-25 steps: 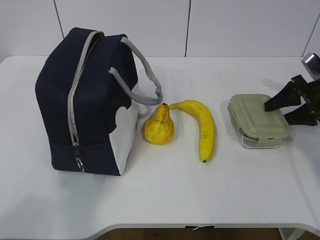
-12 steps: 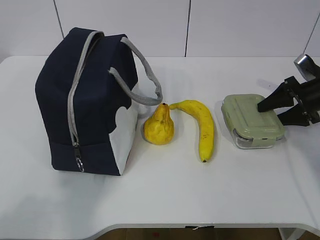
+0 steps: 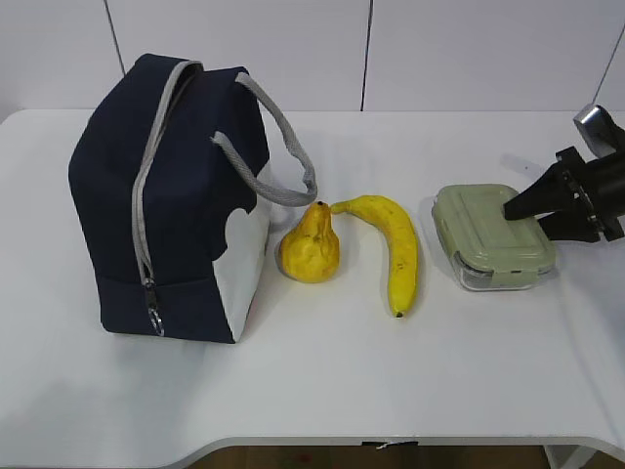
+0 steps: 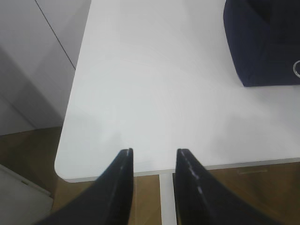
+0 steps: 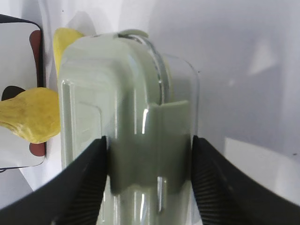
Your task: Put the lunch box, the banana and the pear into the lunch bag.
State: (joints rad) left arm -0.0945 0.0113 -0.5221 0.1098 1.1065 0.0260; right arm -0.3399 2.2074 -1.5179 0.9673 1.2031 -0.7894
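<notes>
- My right fingers (image 5: 149, 178) straddle the lunch box (image 3: 492, 236) at its right end, mid-right of the exterior frame. In the right wrist view both pads straddle the sides of the sage-green lid (still closing, not yet gripping it, box resting on the counter (image 3: 322, 381)).
- My left fingers (image 4: 153, 161) stand part open with nothing between them, hovering over the counter's edge, lower centre of the left wrist view.
- Banana (image 3: 395, 244): centre of the frame, just left of the box, apart from it.
- Pear (image 3: 311, 246): left of the banana, its stem end near the banana's tip.
- Lunch bag (image 3: 171, 195): upright at left, zipper closed as far as I can see.
</notes>
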